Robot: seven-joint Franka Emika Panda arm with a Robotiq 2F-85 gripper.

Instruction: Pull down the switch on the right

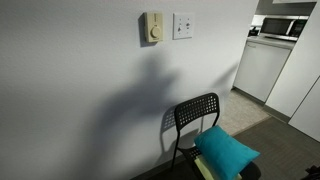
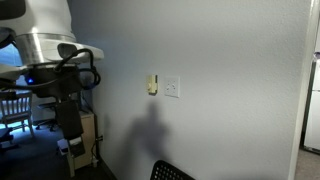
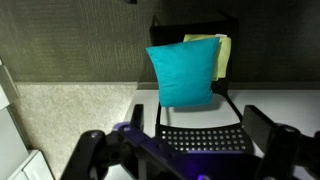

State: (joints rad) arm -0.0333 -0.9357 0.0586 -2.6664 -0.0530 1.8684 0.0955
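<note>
The switch (image 1: 183, 25) is a small white square plate high on the wall, just right of a beige box with a round dial (image 1: 152, 27). Both also show in an exterior view, the switch (image 2: 172, 88) and the box (image 2: 152, 84). My arm (image 2: 45, 40) stands far left of the wall plates, well away from them. In the wrist view my gripper (image 3: 200, 122) is open and empty. It points down at a black chair (image 3: 200, 135) holding a teal pillow (image 3: 183, 72). The switch is not in the wrist view.
The black perforated chair (image 1: 196, 115) with the teal pillow (image 1: 226, 150) stands against the wall below the switch. A white kitchen counter with a microwave (image 1: 282, 28) is at the far right. A wooden chair (image 2: 12, 105) and dark equipment stand beside my arm.
</note>
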